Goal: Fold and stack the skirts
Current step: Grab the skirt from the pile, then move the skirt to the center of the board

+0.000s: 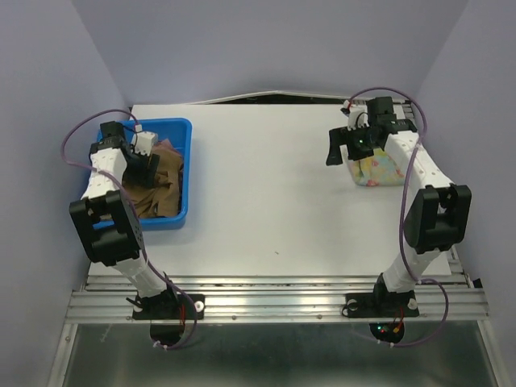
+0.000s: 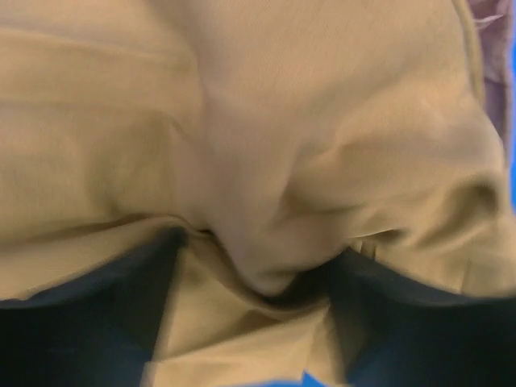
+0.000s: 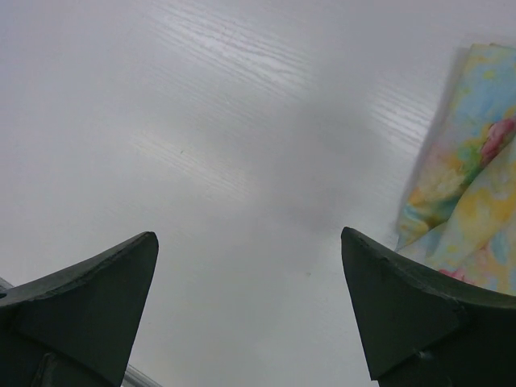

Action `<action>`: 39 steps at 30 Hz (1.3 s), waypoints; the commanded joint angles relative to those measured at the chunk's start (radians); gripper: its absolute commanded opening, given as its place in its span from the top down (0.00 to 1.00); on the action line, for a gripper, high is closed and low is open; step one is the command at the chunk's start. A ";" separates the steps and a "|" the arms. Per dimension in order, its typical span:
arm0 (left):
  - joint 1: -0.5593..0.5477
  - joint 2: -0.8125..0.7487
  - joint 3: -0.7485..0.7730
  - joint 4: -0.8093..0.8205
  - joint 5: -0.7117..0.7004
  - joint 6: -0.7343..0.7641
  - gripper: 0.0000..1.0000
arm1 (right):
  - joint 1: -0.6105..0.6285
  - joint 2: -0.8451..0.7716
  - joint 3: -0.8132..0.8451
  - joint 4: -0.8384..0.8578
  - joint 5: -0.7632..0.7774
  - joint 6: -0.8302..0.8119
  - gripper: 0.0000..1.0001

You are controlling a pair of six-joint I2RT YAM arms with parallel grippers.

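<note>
In the blue bin (image 1: pixel 181 214) at the bench's (image 1: pixel 266 210) left, the left fingers (image 2: pixel 256 262) stand apart astride a raised fold of the brown skirt (image 2: pixel 242 121). It looks limp and light, and that fold suits a pinch. The pink skirt (image 1: pixel 170 146) is mostly buried. Farther right, the right fingers (image 3: pixel 248 235) gape beside the folded floral skirt (image 3: pixel 472 161).

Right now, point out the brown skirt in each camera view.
Top view: the brown skirt lies in the blue bin at the left.
Left wrist: the skirt fills nearly the whole picture.
Right wrist: not in it.
Shared landmark: the bin's blue wall, also at the left-wrist picture's right edge.
</note>
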 commanded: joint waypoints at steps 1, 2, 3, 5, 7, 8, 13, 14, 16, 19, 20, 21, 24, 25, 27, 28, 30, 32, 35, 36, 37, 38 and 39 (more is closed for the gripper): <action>0.013 0.005 -0.008 0.055 0.059 0.040 0.63 | 0.009 -0.103 -0.029 -0.015 -0.011 0.024 0.00; 0.016 -0.018 0.017 0.048 0.075 0.033 0.81 | 0.009 -0.123 -0.033 -0.021 -0.008 0.018 0.00; 0.019 -0.038 0.035 0.041 0.090 0.022 0.97 | 0.009 -0.133 -0.050 -0.027 -0.006 0.012 0.00; 0.022 -0.107 0.128 -0.007 0.157 -0.003 1.00 | 0.009 -0.170 -0.067 -0.019 -0.003 0.007 0.00; 0.022 -0.142 0.228 -0.053 0.248 -0.020 1.00 | 0.009 -0.189 -0.087 -0.007 -0.015 0.012 0.01; 0.022 -0.162 0.361 -0.101 0.274 -0.052 1.00 | 0.009 -0.193 -0.087 -0.006 -0.025 0.016 0.01; -0.004 -0.132 0.835 -0.219 0.457 -0.154 1.00 | 0.009 -0.195 -0.078 0.005 -0.068 0.041 0.01; -0.013 -0.126 0.938 -0.198 0.504 -0.185 1.00 | 0.009 -0.196 -0.073 0.007 -0.072 0.041 0.01; -0.051 -0.133 0.989 -0.144 0.562 -0.285 1.00 | 0.009 -0.206 -0.067 0.008 -0.065 0.043 0.01; -0.151 -0.194 0.959 0.000 0.593 -0.349 1.00 | 0.009 -0.222 -0.061 0.008 -0.059 0.044 0.01; -0.180 -0.245 0.883 0.088 0.590 -0.362 1.00 | 0.009 -0.227 -0.062 0.005 -0.058 0.044 0.01; -0.212 -0.266 0.834 0.128 0.587 -0.374 1.00 | 0.009 -0.230 -0.062 0.004 -0.058 0.041 0.01; -0.349 -0.322 0.672 0.178 0.587 -0.368 1.00 | 0.009 -0.242 -0.070 -0.007 -0.063 0.033 0.01; -0.380 -0.331 0.631 0.178 0.589 -0.357 1.00 | 0.009 -0.245 -0.081 -0.009 -0.063 0.030 0.01; -0.465 -0.360 0.470 0.178 0.577 -0.333 1.00 | 0.009 -0.253 -0.095 -0.012 -0.060 0.023 0.01; -0.498 -0.371 0.409 0.179 0.551 -0.319 1.00 | 0.009 -0.253 -0.108 -0.015 -0.063 0.012 0.01; -0.613 -0.394 0.205 0.184 0.482 -0.282 1.00 | 0.009 -0.253 -0.130 -0.030 -0.063 0.001 0.01; -0.679 -0.388 0.014 0.219 0.397 -0.297 1.00 | 0.009 -0.249 -0.144 -0.051 -0.071 -0.017 0.01; -0.763 -0.325 -0.139 0.302 0.379 -0.343 1.00 | 0.009 -0.247 -0.183 -0.079 -0.097 -0.036 0.04; -0.783 -0.302 -0.150 0.319 0.373 -0.352 1.00 | 0.009 -0.252 -0.199 -0.079 -0.103 -0.037 0.05; -0.826 -0.273 -0.150 0.331 0.359 -0.363 1.00 | 0.009 -0.262 -0.216 -0.078 -0.108 -0.040 0.08; -0.843 -0.206 -0.123 0.350 0.334 -0.362 1.00 | 0.009 -0.272 -0.254 -0.070 -0.118 -0.037 0.09; -0.860 -0.166 -0.094 0.351 0.322 -0.360 1.00 | 0.009 -0.281 -0.271 -0.064 -0.118 -0.037 0.12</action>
